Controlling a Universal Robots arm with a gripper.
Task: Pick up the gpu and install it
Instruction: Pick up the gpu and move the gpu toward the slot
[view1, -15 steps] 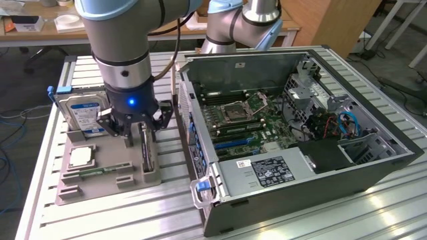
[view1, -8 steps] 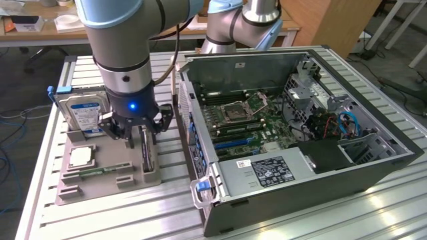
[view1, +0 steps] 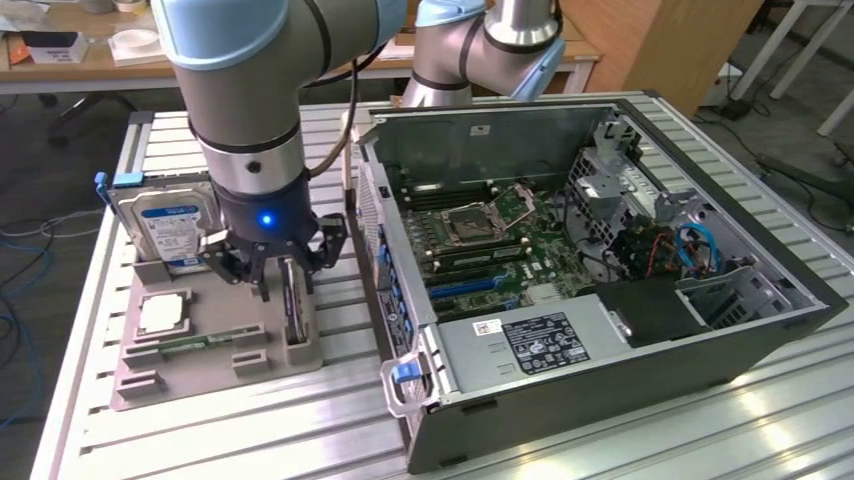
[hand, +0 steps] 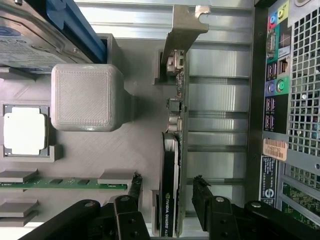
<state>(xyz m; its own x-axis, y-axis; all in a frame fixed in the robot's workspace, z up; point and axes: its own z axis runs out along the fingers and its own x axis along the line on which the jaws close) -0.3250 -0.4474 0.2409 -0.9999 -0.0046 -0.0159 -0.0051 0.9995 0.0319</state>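
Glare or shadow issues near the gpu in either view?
Wrist view: even light on the gpu, no glare on its label; the CPU lid is bright white, washed out. Exterior view: glare patches on the table at the view's lower right, away from the gpu; case interior partly in shadow.

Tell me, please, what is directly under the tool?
The gpu stands edge-on in a slot of the grey holder, with the open tool straddling it without touching. Its lower edge is hidden inside the slot.

Robotics lab: alu bench (view1: 747, 420), open PC (view1: 494, 130)
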